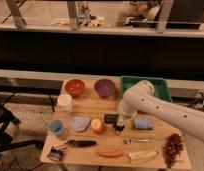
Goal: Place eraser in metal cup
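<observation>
The small black block just right of the peach-coloured fruit (pixel 97 125) is part of my gripper, above the wooden table. My gripper (pixel 118 128) hangs from the white arm (pixel 145 105) and is low over the table. A small dark metallic object at the front left corner looks like the metal cup (pixel 55 154). It is far from the gripper.
A red bowl (pixel 74 87), a purple bowl (pixel 104 87) and a green tray (pixel 162 89) stand at the back. Also here are a white container (pixel 64 101), light blue cup (pixel 56 127), grey-blue cloth (pixel 79 123), blue pad (pixel 143 123), black-handled brush (pixel 80 143), fork (pixel 136 141), carrot (pixel 111 153), banana (pixel 142 156) and grapes (pixel 171 147).
</observation>
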`<state>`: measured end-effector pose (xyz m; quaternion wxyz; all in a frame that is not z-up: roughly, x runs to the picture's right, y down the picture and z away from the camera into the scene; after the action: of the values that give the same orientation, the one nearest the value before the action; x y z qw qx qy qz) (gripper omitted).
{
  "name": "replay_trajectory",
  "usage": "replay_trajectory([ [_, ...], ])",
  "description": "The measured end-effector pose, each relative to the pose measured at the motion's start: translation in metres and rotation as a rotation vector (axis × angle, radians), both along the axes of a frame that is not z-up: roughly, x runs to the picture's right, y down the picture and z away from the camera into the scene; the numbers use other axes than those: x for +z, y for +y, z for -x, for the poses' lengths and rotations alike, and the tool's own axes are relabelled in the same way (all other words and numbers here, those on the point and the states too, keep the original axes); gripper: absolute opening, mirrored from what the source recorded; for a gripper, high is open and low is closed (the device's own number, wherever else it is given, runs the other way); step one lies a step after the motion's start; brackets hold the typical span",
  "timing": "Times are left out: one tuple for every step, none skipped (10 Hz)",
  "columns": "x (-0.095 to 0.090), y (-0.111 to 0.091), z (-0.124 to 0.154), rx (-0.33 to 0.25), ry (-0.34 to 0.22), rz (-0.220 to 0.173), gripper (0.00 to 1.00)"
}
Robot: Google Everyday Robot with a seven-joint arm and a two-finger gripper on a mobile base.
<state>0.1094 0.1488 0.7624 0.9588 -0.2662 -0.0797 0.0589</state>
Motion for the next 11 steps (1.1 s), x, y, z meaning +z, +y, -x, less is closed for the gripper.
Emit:
replay_trajectory([
  [-0.003,-0.001,0.0,-0.002,0.004,-0.012,0.38],
  [-0.006,-0.002,0.001,-0.005,0.008,-0.022,0.27],
  [-0.007,-0.002,0.002,-0.008,0.009,-0.026,0.17],
  [-0.008,-0.002,0.003,-0.009,0.007,-0.026,0.1],
  [-0.01,-0.002,0.003,-0.009,0.007,-0.025,0.02],
  [-0.011,-0.001,0.004,-0.007,0.005,-0.021,0.0],
  [-0.012,0.0,0.004,-0.01,0.003,-0.014,0.0],
  [-0.013,0.003,0.005,-0.013,0.0,-0.008,0.0],
  [-0.013,0.006,0.005,-0.013,-0.002,-0.001,0.0],
  [-0.013,0.008,0.004,-0.012,-0.002,0.002,0.0],
  [-0.012,0.01,0.003,-0.01,0.0,0.006,0.0],
])
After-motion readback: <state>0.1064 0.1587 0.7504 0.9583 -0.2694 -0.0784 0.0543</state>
